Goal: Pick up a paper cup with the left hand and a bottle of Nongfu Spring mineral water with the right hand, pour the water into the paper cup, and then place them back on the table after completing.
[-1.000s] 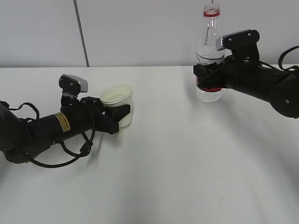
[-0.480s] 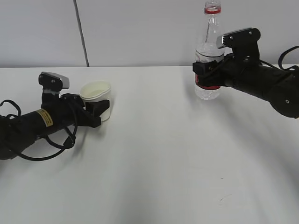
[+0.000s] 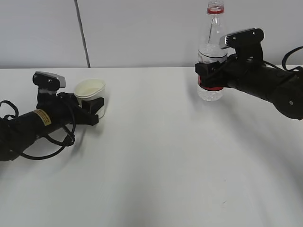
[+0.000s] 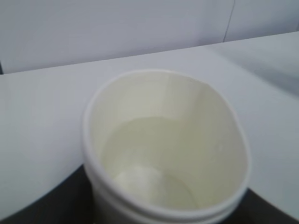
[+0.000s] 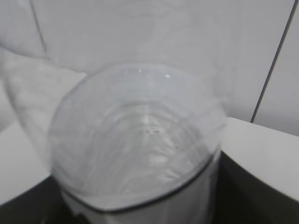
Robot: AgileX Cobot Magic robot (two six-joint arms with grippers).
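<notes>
The white paper cup stands upright at the left of the table, held in my left gripper, which is shut on its lower wall. In the left wrist view the cup fills the frame, with clear water in its bottom. The clear water bottle with a red label and red neck ring is held upright at the back right, base well above the table. My right gripper is shut on its middle. The bottle fills the right wrist view.
A grey wall with a vertical seam runs behind the table. Black cables loop under the left arm. The right arm stretches in from the right edge.
My left gripper has carried the cup left and back and lowered it toward the table. The right gripper and bottle have risen slightly and then stayed still.
</notes>
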